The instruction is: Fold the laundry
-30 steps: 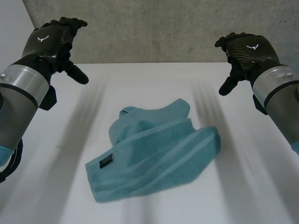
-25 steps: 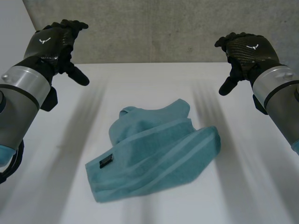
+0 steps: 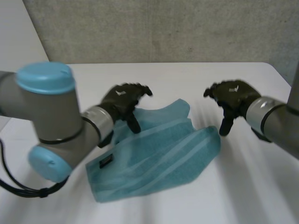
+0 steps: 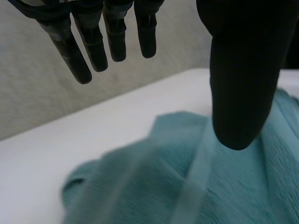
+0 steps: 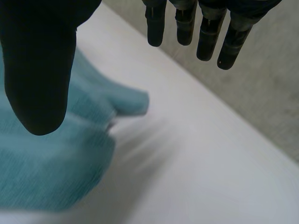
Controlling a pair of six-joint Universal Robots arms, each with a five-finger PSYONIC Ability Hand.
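Note:
A teal towel [image 3: 159, 154] lies crumpled in the middle of the white table [image 3: 243, 186], with a small black tag [image 3: 106, 161] near its left edge. My left hand [image 3: 122, 100] hovers over the towel's far left part, fingers open but bent downward, holding nothing. In the left wrist view the towel [image 4: 187, 186] lies under the thumb [image 4: 243, 70], apart from it. My right hand [image 3: 231, 99] hangs open just beyond the towel's right edge. The right wrist view shows that edge [image 5: 51, 168] below the thumb [image 5: 37, 65], with bare table under the fingers [image 5: 205, 32].
A grey wall [image 3: 163, 28] stands behind the table's far edge. My left arm's blue-capped joint [image 3: 46, 116] looms over the table's left side. Bare table surrounds the towel on all sides.
Both hands have come down and inward from high at the sides: the left now hovers over the towel's far left part, the right beside its right edge. The towel has not moved.

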